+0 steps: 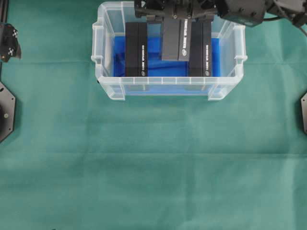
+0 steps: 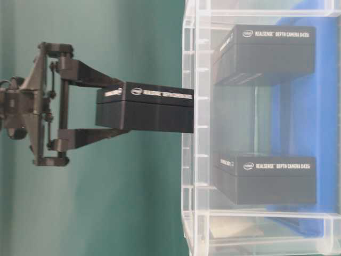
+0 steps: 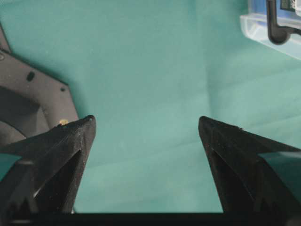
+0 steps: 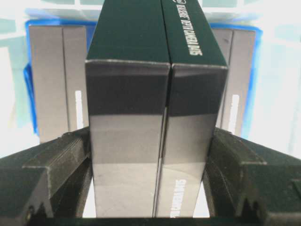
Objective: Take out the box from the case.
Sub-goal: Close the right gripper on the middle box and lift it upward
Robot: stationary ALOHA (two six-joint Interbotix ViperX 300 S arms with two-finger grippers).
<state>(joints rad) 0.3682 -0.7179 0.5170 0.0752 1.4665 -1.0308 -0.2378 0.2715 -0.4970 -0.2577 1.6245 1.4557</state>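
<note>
- The right arm is cut off at the overhead view's top edge.
- The right gripper (image 4: pixel 150 179) clasps a black box (image 1: pixel 176 39), lifted above the clear case (image 1: pixel 108 81).
- The left gripper (image 3: pixel 146 136) gapes over green cloth (image 3: pixel 150 61).

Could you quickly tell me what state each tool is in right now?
Left tool: open, holding nothing, over the green cloth.
Right tool: shut on a black box, raised above the case.
</note>
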